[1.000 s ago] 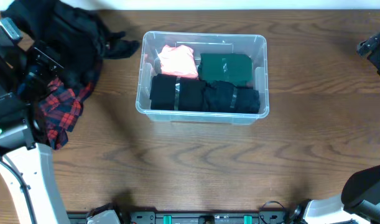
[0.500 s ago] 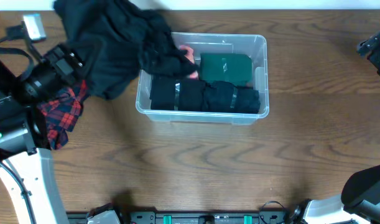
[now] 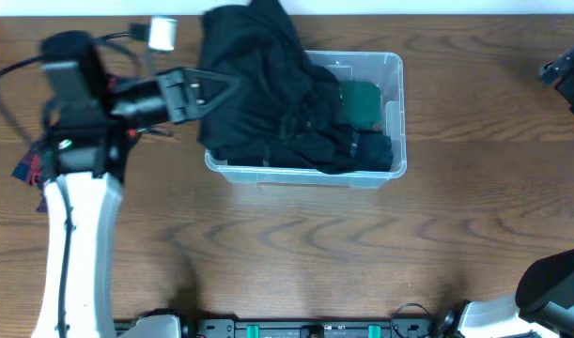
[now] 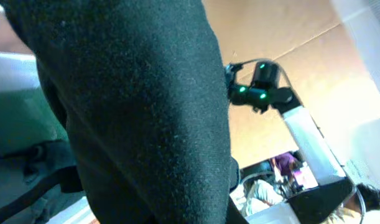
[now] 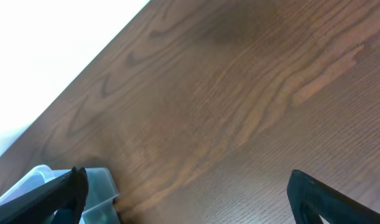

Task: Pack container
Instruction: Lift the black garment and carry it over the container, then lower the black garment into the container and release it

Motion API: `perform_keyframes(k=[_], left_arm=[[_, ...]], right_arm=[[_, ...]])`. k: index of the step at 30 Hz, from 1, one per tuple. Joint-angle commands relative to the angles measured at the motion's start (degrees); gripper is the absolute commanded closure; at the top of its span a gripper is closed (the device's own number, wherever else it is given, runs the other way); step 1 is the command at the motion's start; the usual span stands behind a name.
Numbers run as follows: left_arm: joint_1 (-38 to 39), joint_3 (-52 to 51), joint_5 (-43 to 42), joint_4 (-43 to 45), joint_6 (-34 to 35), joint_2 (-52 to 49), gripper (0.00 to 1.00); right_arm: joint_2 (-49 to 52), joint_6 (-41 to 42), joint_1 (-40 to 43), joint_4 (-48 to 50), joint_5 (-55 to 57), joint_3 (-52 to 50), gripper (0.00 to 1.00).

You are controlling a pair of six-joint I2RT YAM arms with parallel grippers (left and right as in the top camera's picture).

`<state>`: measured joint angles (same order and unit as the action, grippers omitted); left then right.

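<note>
The container (image 3: 392,68) is a clear plastic tub at the table's middle back. It holds a green folded cloth (image 3: 364,101) and black folded clothes (image 3: 373,150). My left gripper (image 3: 223,88) is shut on a large black garment (image 3: 268,94) and holds it over the tub's left half, where it drapes into the tub. In the left wrist view the black garment (image 4: 134,112) hides the jaws, and the green cloth (image 4: 15,127) shows at left. My right gripper (image 5: 190,205) is open and empty near the far right edge, also seen in the overhead view (image 3: 561,71).
A bit of red plaid cloth (image 3: 23,169) shows behind the left arm at the far left. The tub's corner (image 5: 97,184) shows in the right wrist view beside bare wooden table (image 5: 239,112).
My left arm has swung right with the black garment, from the far left of the table to over the tub. The garment now covers the pink cloth. The right arm has not moved.
</note>
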<state>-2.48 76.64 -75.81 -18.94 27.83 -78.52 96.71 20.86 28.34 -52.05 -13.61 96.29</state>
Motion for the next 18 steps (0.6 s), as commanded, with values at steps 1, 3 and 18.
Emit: perform_keyframes(k=[1, 3, 18], left_arm=[[4.7, 2.2, 2.8, 1.5, -2.6, -2.0, 0.94], [7.4, 2.2, 5.1, 3.0, -2.5, -4.0, 0.94], [16.8, 2.2, 23.4, 14.7, 6.5, -9.3, 0.94]], right_arm=[[0.0, 0.8, 0.2, -0.1, -0.1, 0.8, 0.01], [0.0, 0.8, 0.2, -0.1, -0.1, 0.8, 0.01], [0.0, 0.8, 0.2, -0.1, -0.1, 0.8, 0.01]])
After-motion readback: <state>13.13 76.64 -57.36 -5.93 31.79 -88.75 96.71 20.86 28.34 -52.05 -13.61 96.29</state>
